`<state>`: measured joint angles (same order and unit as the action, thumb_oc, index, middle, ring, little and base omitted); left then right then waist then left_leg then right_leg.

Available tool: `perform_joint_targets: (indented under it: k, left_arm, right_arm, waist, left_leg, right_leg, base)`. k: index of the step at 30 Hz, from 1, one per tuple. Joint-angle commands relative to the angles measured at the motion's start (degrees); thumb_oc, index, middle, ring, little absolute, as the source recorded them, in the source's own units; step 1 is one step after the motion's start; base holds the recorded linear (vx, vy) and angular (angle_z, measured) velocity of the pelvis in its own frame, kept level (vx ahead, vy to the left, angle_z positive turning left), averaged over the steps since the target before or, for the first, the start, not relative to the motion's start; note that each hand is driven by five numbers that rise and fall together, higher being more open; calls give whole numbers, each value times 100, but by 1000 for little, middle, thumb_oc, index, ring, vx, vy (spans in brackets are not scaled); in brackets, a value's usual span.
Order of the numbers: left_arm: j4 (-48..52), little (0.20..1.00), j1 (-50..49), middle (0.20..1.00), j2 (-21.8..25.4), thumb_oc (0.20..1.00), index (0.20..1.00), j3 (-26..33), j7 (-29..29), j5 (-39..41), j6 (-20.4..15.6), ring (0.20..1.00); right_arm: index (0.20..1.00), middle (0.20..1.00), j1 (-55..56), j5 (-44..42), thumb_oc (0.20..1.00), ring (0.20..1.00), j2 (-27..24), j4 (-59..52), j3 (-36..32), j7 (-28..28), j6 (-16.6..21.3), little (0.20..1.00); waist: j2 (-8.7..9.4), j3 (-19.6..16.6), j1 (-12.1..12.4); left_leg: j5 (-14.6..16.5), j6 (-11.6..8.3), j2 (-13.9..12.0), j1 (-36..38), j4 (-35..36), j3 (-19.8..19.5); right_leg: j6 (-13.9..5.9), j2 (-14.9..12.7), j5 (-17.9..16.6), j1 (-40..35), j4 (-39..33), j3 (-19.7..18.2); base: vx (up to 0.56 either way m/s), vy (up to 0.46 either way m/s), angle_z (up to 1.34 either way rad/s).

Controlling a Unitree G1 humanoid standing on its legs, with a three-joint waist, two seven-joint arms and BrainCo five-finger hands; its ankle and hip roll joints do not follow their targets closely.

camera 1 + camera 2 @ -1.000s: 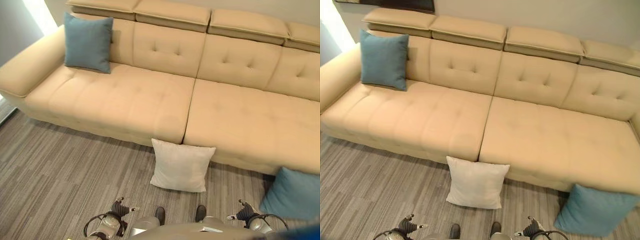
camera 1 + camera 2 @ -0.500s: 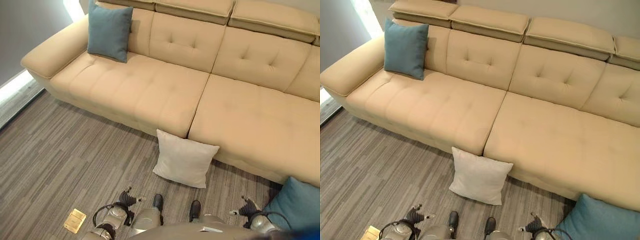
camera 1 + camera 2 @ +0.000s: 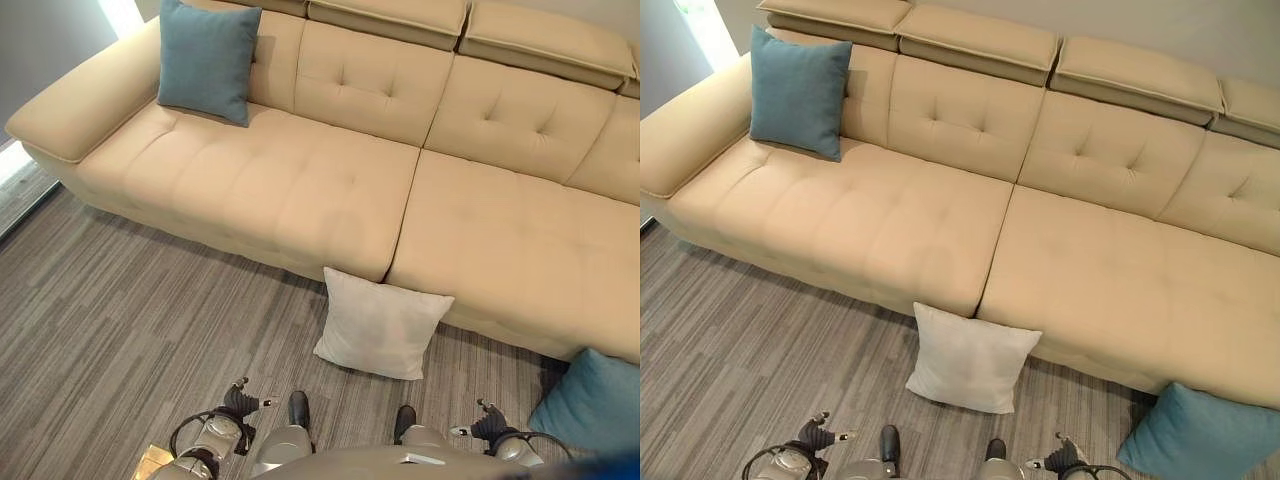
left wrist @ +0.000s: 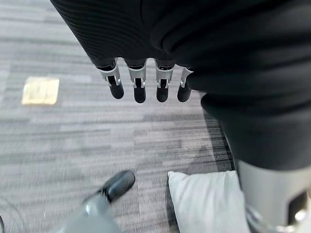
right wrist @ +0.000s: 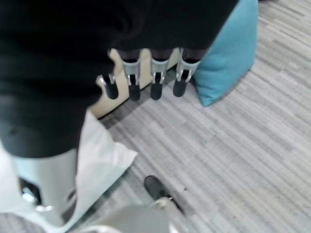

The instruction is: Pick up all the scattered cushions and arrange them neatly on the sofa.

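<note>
A white cushion (image 3: 380, 325) stands on the floor, leaning on the front of the beige sofa (image 3: 300, 170) near its middle seam. At the right, a blue cushion (image 3: 595, 400) lies on the floor against the sofa's front. Another blue cushion (image 3: 205, 60) stands upright on the sofa's left seat against the backrest. My left hand (image 3: 240, 405) hangs low, left of the white cushion (image 4: 209, 204), its fingers (image 4: 140, 87) straight and empty. My right hand (image 3: 485, 425) hangs low between the white cushion (image 5: 104, 155) and the floor's blue cushion (image 5: 228, 53), fingers (image 5: 131, 80) straight, holding nothing.
Grey striped carpet (image 3: 120, 300) stretches before the sofa. A small yellowish card (image 4: 41, 91) lies on it by my left hand. The sofa's wide armrest (image 3: 70, 110) closes off the left end.
The whole picture has swung, so the camera has moved. The cushions lie where they were, and both hands still hang low and empty.
</note>
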<state>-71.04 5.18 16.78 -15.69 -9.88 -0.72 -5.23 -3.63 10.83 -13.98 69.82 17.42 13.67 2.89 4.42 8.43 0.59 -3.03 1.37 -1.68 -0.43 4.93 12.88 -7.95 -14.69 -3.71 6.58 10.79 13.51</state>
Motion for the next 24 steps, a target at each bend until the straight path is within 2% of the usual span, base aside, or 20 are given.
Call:
perform_joint_targets:
  k: [1,3,8,11,24]
  left_arm:
    - [38,1000,-52,1000,-18,1000,1000,57,-85,-25,-80,1000]
    - [-5,1000,-83,1000,9,1000,1000,107,-93,-46,-80,1000]
    - [-41,1000,-64,1000,19,1000,1000,93,-59,-120,-108,1000]
    - [-7,1000,-54,1000,-3,1000,1000,91,-94,-89,-114,1000]
    - [602,1000,53,1000,-66,1000,1000,81,-112,153,-216,1000]
  right_arm:
    - [1000,1000,-188,6,1000,1000,-286,-142,199,45,43,1000]
    - [1000,1000,-231,15,1000,1000,-321,-213,221,54,65,1000]
    - [1000,1000,-268,35,1000,1000,-408,-285,242,47,81,1000]
    - [1000,1000,-271,43,1000,1000,-427,-334,264,68,78,1000]
    - [1000,1000,-287,58,1000,1000,-601,-535,279,147,175,1000]
  waist:
    - [-124,114,92]
    - [-137,115,79]
    - [-121,182,17]
    - [-95,205,19]
    - [-164,65,2]
  left_leg:
    - [535,-126,15,-230,-583,-423]
    - [527,-122,74,-133,-470,-410]
    - [593,-151,172,-51,-430,-450]
    - [613,-175,208,-58,-472,-468]
    - [529,-397,52,141,-248,-518]
  right_leg:
    - [-161,113,122,-203,351,170]
    - [-136,257,199,-105,-1,216]
    - [-176,323,82,-16,-713,340]
    - [-158,346,46,-72,-774,286]
    - [-78,605,72,-674,-1526,491]
  base:
    - [140,98,-43]
    - [144,46,-19]
    - [89,-14,1]
    - [47,-49,22]
    - [60,-74,7]
